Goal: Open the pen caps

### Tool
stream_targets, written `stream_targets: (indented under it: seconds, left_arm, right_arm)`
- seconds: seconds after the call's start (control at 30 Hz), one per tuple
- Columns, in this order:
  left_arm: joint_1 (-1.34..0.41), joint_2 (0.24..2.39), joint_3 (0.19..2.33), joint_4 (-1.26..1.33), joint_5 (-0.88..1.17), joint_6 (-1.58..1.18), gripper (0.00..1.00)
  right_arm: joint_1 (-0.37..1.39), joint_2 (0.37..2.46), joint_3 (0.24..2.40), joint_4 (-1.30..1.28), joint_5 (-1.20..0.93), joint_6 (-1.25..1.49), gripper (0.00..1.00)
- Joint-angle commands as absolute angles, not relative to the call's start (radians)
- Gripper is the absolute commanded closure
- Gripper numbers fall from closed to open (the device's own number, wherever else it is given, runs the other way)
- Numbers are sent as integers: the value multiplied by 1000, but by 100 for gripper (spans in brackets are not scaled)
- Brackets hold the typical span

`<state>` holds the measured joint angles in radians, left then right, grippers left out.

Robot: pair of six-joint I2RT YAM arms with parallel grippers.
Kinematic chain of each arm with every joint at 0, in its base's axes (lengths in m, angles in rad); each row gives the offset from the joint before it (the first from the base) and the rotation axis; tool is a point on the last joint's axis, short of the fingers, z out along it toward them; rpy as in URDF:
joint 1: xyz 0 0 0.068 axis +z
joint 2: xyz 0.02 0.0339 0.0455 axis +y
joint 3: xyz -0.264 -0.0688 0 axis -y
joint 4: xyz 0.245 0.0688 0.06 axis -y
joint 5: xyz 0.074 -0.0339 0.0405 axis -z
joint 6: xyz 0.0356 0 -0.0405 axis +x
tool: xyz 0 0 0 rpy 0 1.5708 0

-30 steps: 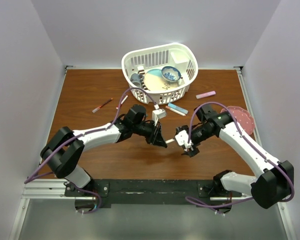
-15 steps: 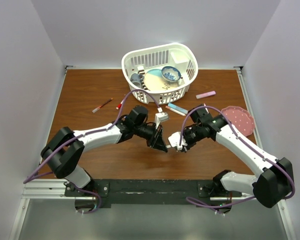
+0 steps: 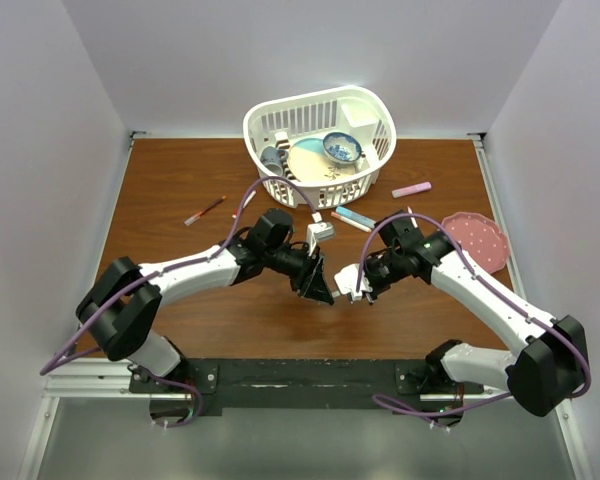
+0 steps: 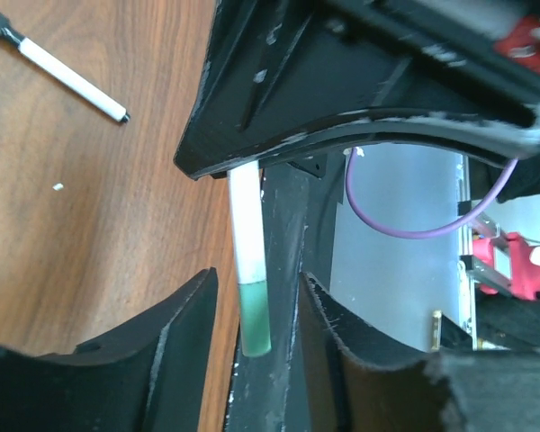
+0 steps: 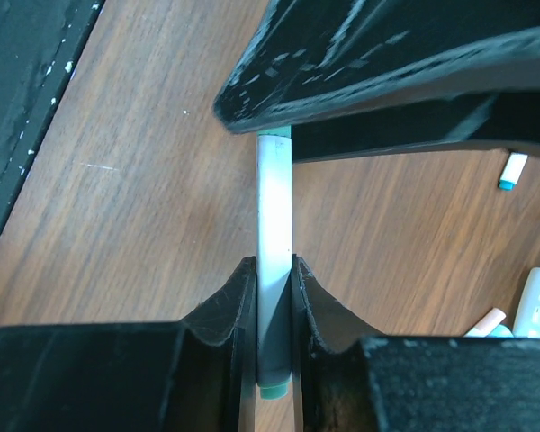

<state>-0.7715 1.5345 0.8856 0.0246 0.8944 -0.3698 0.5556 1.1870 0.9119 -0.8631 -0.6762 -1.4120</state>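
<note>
Gripping one marker with the right arm, cap not yet off.
The right gripper (image 5: 274, 270) pinches the white barrel (image 5: 274, 198) tight. The left gripper (image 4: 256, 297) flanks the green cap (image 4: 255, 319) with a gap on one side, so it is not clamping. The cap sits on the barrel, above the table (image 3: 180, 180). The first pull looks pending; other markers (image 3: 205, 210) near the basket (image 3: 375, 165) wait, too small to judge.

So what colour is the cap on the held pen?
The cap is green, clearest in left wrist view.
</note>
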Motion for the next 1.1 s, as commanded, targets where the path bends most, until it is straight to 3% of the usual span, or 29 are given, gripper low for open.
stream_targets:
  seconds: [0.0,0.6,0.73,0.8,0.83,0.87,1.07]
  left_arm:
    - [-756,1485,937,-20,922,-304,53]
    - [-779,1575,969,-112,943,-270,56]
    - [-793,1594,983,-92,937,-288,63]
    - [-795,1600,985,-80,934,-299,71]
    - [-795,1603,991,-77,934,-302,79]
    - [-793,1603,994,-81,934,-299,99]
    - [-788,1578,988,-242,911,-233,100]
  right_arm:
    - [561,1161,905,-868,-687,-1424,100]
    - [561,1173,907,-833,-701,-1378,100]
    - [560,1173,900,-833,-713,-1376,100]
    - [560,1174,896,-831,-721,-1376,100]
    - [561,1175,893,-833,-721,-1376,100]
    - [561,1174,890,-831,-722,-1377,100]
    - [520,1158,862,-790,-569,-1387,100]
